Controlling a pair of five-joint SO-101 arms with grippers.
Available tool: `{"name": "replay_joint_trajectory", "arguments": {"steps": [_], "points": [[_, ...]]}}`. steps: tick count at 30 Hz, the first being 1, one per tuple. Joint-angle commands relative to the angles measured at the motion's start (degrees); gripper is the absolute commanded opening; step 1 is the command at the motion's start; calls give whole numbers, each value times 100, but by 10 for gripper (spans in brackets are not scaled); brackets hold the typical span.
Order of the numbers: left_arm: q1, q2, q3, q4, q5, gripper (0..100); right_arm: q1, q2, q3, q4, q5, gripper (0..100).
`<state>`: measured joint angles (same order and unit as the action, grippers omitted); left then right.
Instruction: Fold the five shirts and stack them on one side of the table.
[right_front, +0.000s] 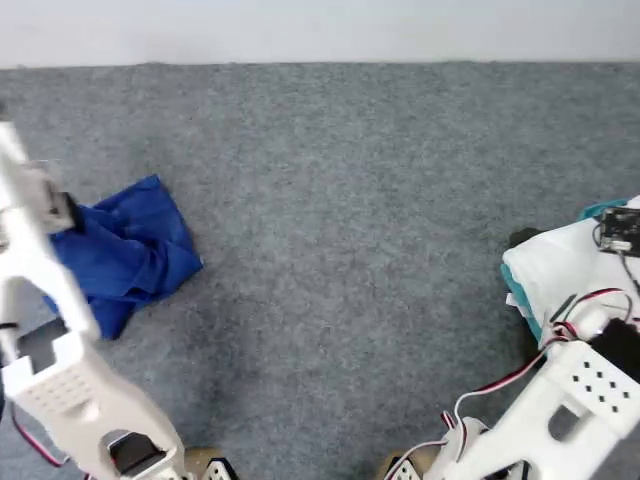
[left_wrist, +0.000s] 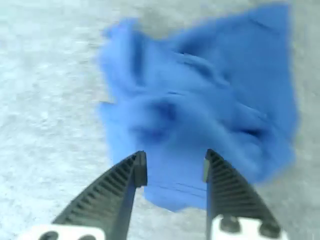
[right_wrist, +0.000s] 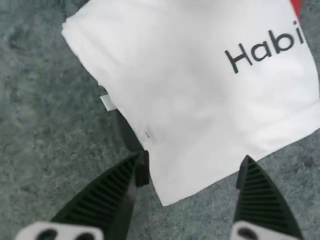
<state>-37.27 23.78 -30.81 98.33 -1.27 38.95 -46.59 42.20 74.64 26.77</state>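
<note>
Above the crumpled blue shirt (left_wrist: 200, 110), left gripper (left_wrist: 174, 165), jaws spread; right gripper (right_wrist: 195, 162), jaws spread, over the folded white shirt (right_wrist: 200, 90).

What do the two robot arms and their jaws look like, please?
The left arm and the right arm are white plastic, with blocky shells and plates dotted with small holes. Red, white and black wires trail beside the right arm. The jaws are black, tapered and ribbed, on white bases.
</note>
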Motion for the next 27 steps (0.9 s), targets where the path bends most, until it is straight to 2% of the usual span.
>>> {"name": "replay_joint_trajectory", "arguments": {"steps": [1,5,9,14,18,20,23,27], "points": [[-281,343,-391,-53,0,193,4,-145,-237,40,132,288],[-211,1055,-400,123,0,193,4,-145,-237,40,132,288],[149,1556,-400,167,0,193,4,-145,-237,48,132,288],[730,1635,-365,176,18,190,4,-145,-237,171,132,288],[932,1670,-356,202,26,184,4,-145,-237,180,132,288],[932,1644,-356,202,9,137,4,-145,-237,171,132,288],[932,1574,-462,211,0,11,4,-145,-237,154,132,288],[1160,1187,-479,229,0,13,4,-145,-229,163,123,288]]}}
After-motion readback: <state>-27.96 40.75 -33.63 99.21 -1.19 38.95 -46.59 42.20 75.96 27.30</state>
